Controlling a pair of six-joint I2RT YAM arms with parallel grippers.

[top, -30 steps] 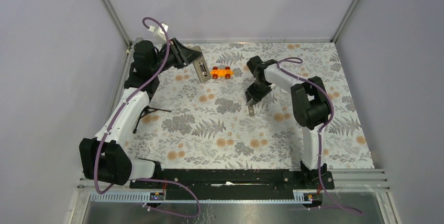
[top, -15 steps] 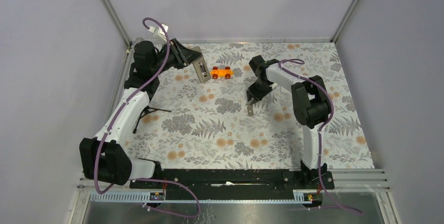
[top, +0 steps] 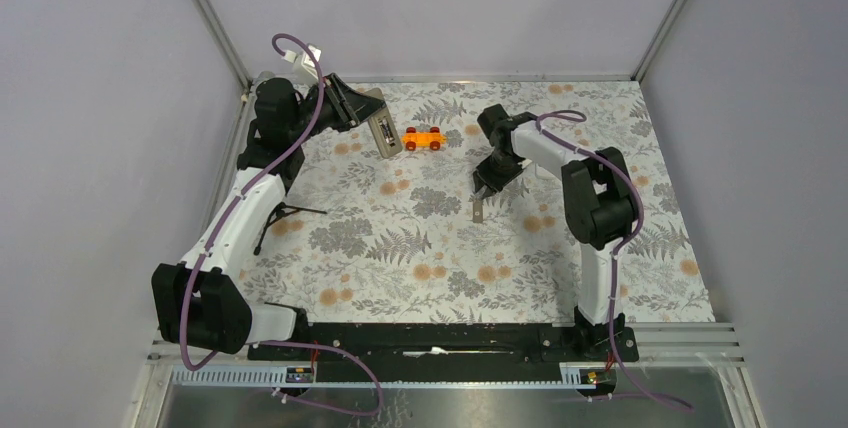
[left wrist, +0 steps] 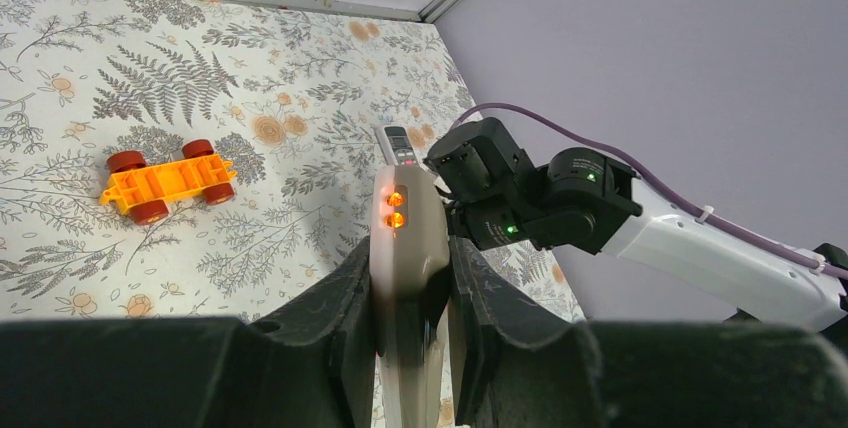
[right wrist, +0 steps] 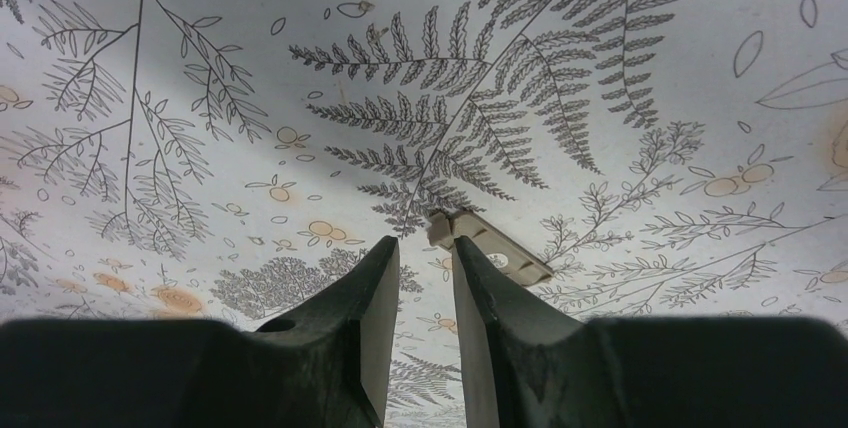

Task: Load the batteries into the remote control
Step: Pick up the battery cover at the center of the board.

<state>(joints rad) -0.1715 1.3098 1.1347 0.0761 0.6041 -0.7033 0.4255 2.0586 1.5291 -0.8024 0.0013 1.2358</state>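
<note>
My left gripper (top: pixel 362 113) is raised at the back left, shut on the remote control (top: pixel 381 128). In the left wrist view the remote's grey-brown back (left wrist: pixel 408 238) stands between the fingers. Two orange-red spots (left wrist: pixel 395 208) show near its far end, and I cannot tell whether these are the batteries. A small flat grey-beige cover piece (top: pixel 479 210) lies on the table. My right gripper (top: pixel 484 186) hangs low over it, open by a narrow gap (right wrist: pixel 425 243) with only table showing between the fingers. The piece's end (right wrist: pixel 495 248) sits just past the right fingertip.
An orange toy car (top: pixel 423 137) with red wheels stands on the patterned table (top: pixel 400 268) just right of the held remote in the top view, and left of it in the left wrist view (left wrist: pixel 167 181). A thin black piece (top: pixel 290 211) lies by the left arm. Grey walls close in the back and sides.
The right arm has shifted a little and the grey piece under it has nudged slightly left. The left arm and the remote have stayed put.
</note>
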